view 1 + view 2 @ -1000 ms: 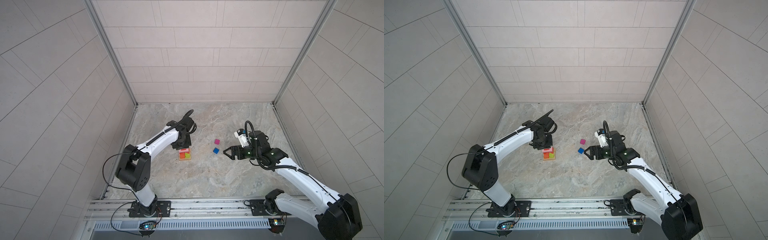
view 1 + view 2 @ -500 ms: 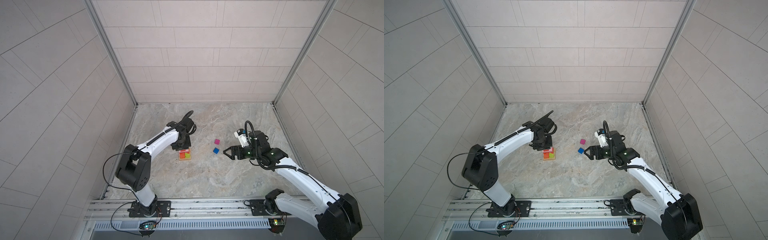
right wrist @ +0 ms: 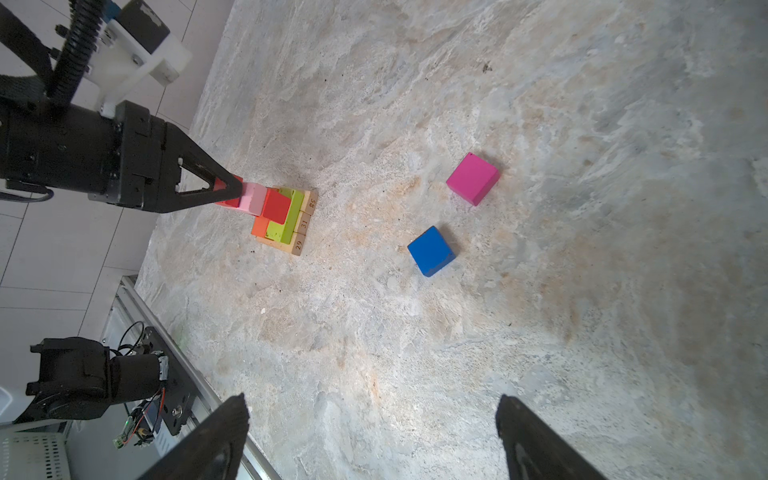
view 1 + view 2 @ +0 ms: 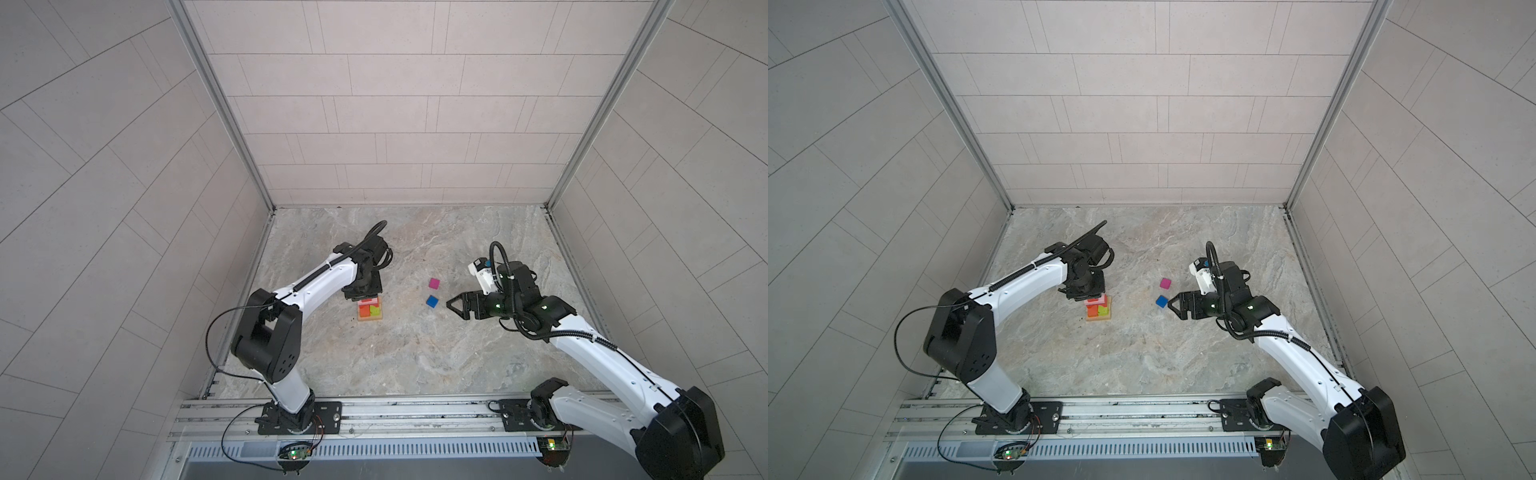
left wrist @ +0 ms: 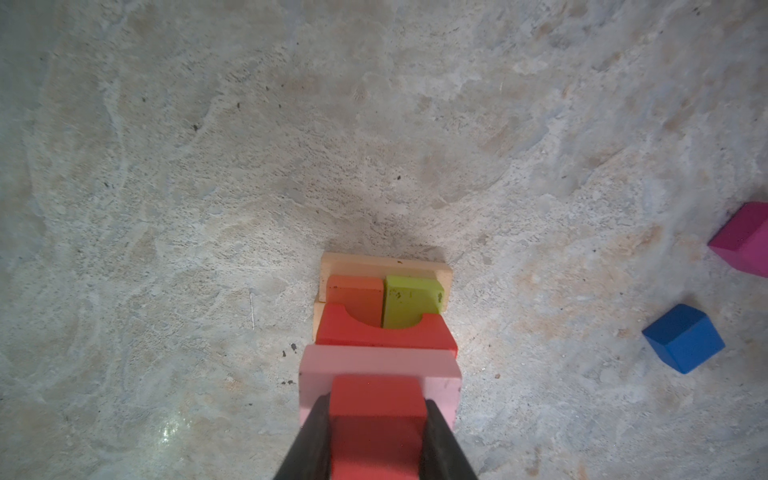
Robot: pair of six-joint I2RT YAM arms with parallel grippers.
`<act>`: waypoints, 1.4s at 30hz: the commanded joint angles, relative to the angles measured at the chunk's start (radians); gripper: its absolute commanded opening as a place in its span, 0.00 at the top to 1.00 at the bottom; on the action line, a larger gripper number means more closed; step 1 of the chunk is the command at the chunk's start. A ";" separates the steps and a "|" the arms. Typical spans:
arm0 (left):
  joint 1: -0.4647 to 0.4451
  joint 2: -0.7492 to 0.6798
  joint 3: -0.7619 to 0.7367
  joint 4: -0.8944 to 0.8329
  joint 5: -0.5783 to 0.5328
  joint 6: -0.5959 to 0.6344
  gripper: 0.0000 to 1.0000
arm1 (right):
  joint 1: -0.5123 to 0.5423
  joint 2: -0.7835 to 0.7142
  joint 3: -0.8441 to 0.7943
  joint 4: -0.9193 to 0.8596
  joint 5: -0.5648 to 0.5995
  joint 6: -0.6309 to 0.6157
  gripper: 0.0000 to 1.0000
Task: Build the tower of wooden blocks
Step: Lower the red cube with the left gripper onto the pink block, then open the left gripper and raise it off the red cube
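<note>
Grasping the red cube [image 5: 377, 388] between clenched jaws, the left end effector [image 5: 376, 402] holds it on the pink oblong [image 5: 374, 363] that tops the tower [image 4: 369, 309]; beneath lie the red arch [image 5: 386, 336], the orange oblong [image 5: 355, 291], the lime oblong [image 5: 411, 295] and the tan bars [image 5: 382, 264]. The right end effector [image 3: 372, 401] hangs released above the bench [image 3: 582, 291], the blue cube [image 3: 431, 250] just ahead of it, the magenta cube [image 3: 473, 178] beyond.

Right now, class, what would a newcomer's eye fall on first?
The bright tower left of centre, with the left end effector shut on a red cube at its top. Then the loose blue cube and magenta cube, near the open right end effector.
</note>
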 commanded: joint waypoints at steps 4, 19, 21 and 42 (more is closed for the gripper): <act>0.003 -0.005 -0.007 -0.007 0.001 -0.007 0.68 | -0.001 -0.005 0.015 -0.018 -0.001 -0.015 0.06; 0.001 -0.009 -0.008 -0.013 0.006 0.000 0.59 | -0.001 -0.004 0.014 -0.015 -0.004 -0.012 0.06; 0.001 -0.005 -0.006 -0.013 0.005 0.001 0.58 | -0.001 -0.005 0.015 -0.015 -0.004 -0.012 0.06; 0.004 -0.062 0.112 -0.102 -0.032 0.062 0.49 | 0.005 0.025 0.042 -0.008 -0.015 -0.007 0.06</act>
